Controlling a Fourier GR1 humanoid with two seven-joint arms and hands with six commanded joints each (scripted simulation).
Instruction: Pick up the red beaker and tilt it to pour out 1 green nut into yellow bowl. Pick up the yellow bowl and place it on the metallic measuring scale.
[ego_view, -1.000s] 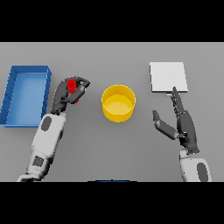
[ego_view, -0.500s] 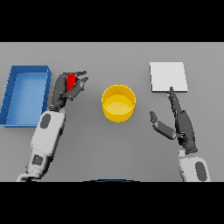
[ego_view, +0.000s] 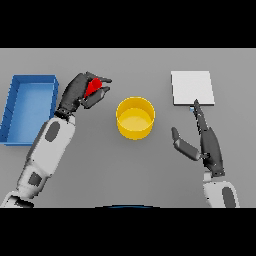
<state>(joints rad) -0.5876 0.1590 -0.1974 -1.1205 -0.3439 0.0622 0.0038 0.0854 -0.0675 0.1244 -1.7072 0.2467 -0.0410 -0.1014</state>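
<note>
One beaker held left of the bowl

One yellow bowl (ego_view: 135, 118) sits mid-table, the scale (ego_view: 192, 88) to its right. The left hand (ego_view: 79, 93), fingers curled round the red beaker (ego_view: 92, 87), is just left of the bowl; the right hand (ego_view: 205, 141) rests open

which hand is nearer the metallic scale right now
Right. The right hand sits just below the metallic scale, fingertips at its lower edge. The left hand holds the red beaker across the table.

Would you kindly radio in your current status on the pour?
Left hand shut on red beaker, left of yellow bowl. Right hand open, below the scale. Nothing between beaker and bowl.
</note>
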